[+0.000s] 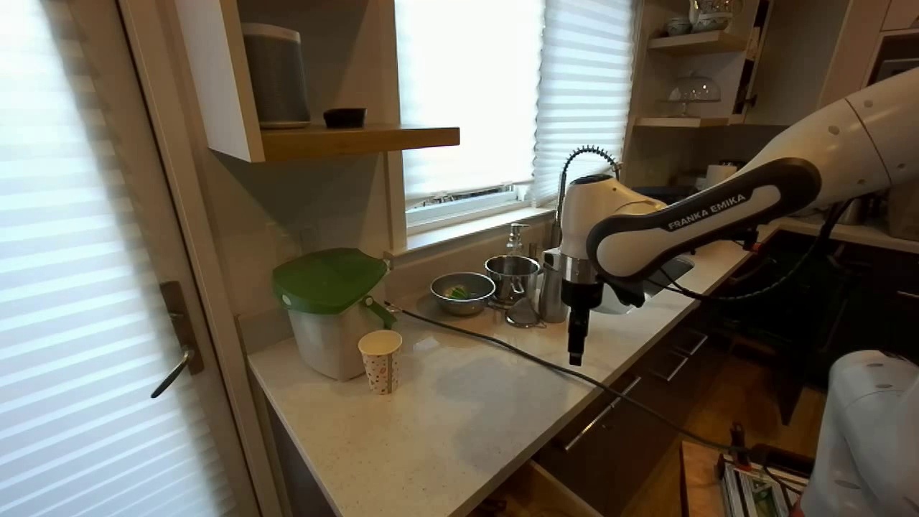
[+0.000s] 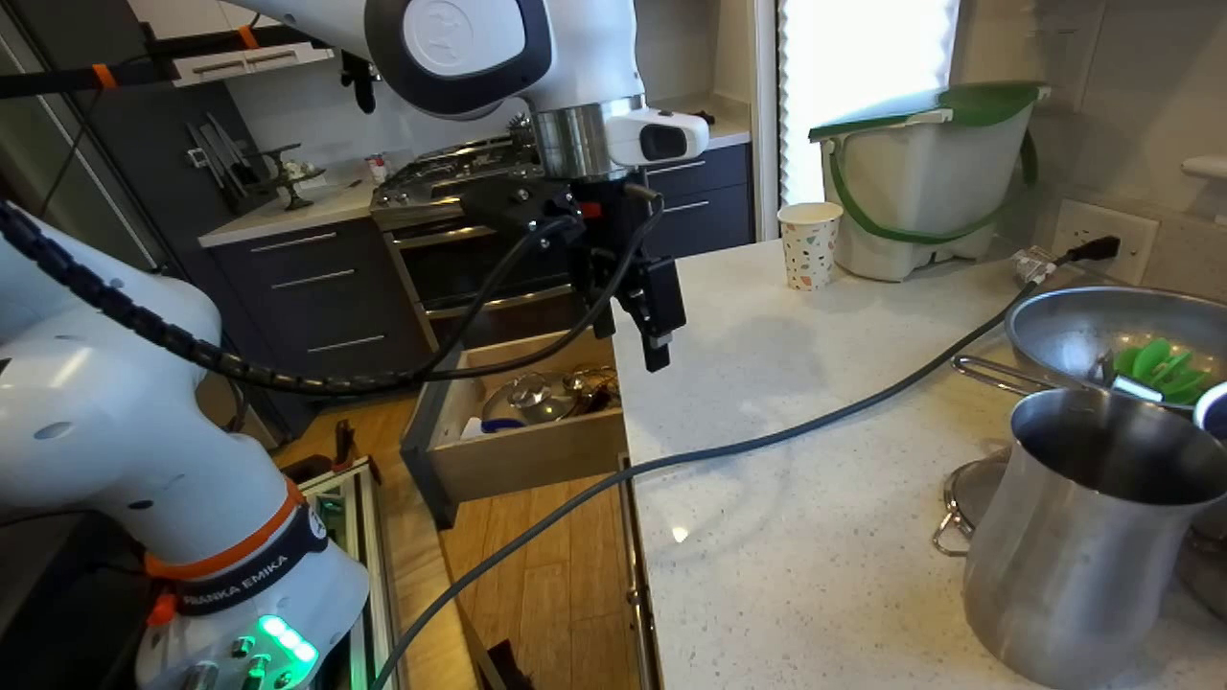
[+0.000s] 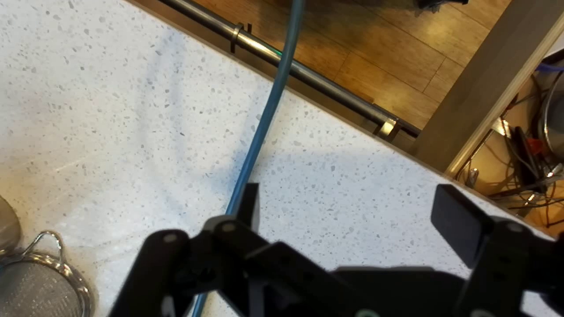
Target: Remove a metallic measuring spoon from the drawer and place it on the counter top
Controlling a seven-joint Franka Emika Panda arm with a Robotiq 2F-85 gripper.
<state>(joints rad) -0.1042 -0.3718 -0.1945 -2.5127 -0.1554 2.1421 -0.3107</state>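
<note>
well, from where i stood the gripper [image 3: 351, 215] hung over the counter top [image 2: 796, 575], fingers [image 3: 459, 222] set wide apart. the pulled-out drawer [image 2: 527, 465] sat below & to one side of it. in wrist view a tiny shiny metal piece [image 3: 473, 177] lay in there, past the gripper's fingertips; couldn't tell if that was the measuring spoon. a cable [image 3: 284, 61] ran beneath the gripper, w/ a paper cup [image 2: 810, 251] well off.
</note>
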